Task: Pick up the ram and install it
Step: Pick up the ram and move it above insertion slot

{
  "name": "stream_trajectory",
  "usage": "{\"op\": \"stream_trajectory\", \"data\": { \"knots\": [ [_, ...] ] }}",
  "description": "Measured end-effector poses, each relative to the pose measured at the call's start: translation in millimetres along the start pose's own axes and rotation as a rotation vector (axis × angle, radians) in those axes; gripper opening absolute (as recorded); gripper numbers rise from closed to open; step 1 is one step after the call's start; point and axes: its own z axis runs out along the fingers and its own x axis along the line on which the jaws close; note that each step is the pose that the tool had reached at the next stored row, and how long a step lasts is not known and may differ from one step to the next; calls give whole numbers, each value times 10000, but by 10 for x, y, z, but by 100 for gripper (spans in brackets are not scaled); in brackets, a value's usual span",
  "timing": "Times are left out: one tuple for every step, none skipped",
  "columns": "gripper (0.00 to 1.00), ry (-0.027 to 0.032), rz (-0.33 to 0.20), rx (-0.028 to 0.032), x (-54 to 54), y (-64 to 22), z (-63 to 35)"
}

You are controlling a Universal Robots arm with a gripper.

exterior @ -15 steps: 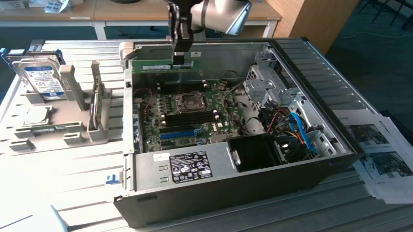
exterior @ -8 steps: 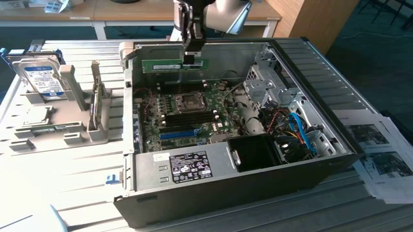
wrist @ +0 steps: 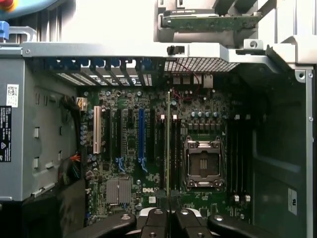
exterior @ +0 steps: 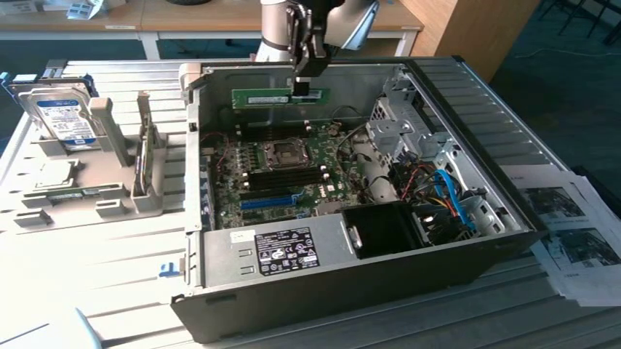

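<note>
The ram (exterior: pixel 262 97) is a thin green stick that hangs level over the far side of the open computer case (exterior: pixel 482 109), above the motherboard (exterior: pixel 330 190). My gripper (exterior: pixel 308 92) is shut on the ram's end toward the exterior view's right. In the wrist view the ram (wrist: pixel 168 144) appears edge-on as a thin line running out from my gripper (wrist: pixel 170 218). There it lies over the black memory slots (wrist: pixel 160 148) beside the empty processor socket (wrist: pixel 203 163). The ram is still clear of the board, not seated in a slot.
At the exterior view's left, a grey fixture (exterior: pixel 107 196) holds a hard drive (exterior: pixel 66 116). Inside the case are a black fan shroud (exterior: pixel 383 229), blue and red cables (exterior: pixel 449 193), a drive cage (exterior: pixel 398 120) and a bright-blue slot (exterior: pixel 267 201). Printed papers (exterior: pixel 572 233) lie at the right.
</note>
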Motion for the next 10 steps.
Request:
{"op": "stream_trajectory", "data": {
  "knots": [
    [12, 1, 0, 0, 0, -25, -1],
    [12, 0, -1, 0, -1, -46, -1],
    [12, 0, 0, -1, -1, -57, -2],
    [12, 0, 0, -1, -1, -59, -2],
    [12, -1, 0, 0, -1, -59, -1],
    [12, -1, 1, 0, -1, -59, -1],
    [12, 0, 1, 0, -1, -59, -2],
    [12, -1, 1, 3, -1, -59, -1],
    [12, -2, 0, 8, -1, -60, -1],
    [12, -2, -1, 14, -1, -60, -1]
  ]
}}
